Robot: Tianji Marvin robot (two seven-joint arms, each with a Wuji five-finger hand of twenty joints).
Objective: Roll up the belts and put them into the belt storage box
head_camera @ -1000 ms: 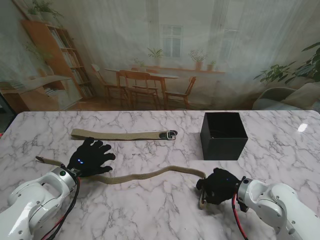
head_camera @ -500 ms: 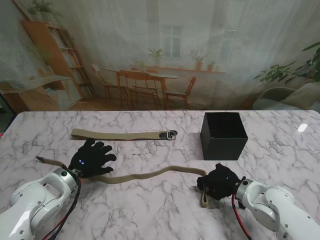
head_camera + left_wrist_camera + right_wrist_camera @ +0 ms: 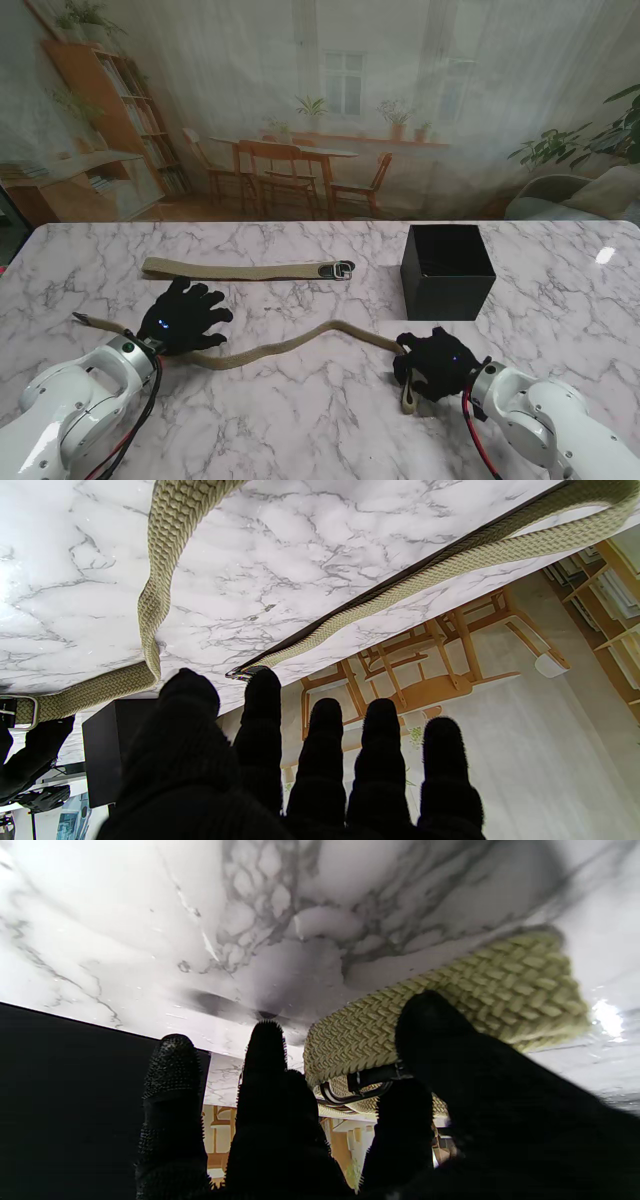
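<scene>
From the stand, the left hand hovers open over the near woven belt; the right hand closes on its buckle end, nearer to me than the black storage box. A second belt lies farther off. The left wrist view shows straight, parted fingers over both belts. The right wrist view alone shows fingertips pinching a folded loop with metal buckle.
</scene>
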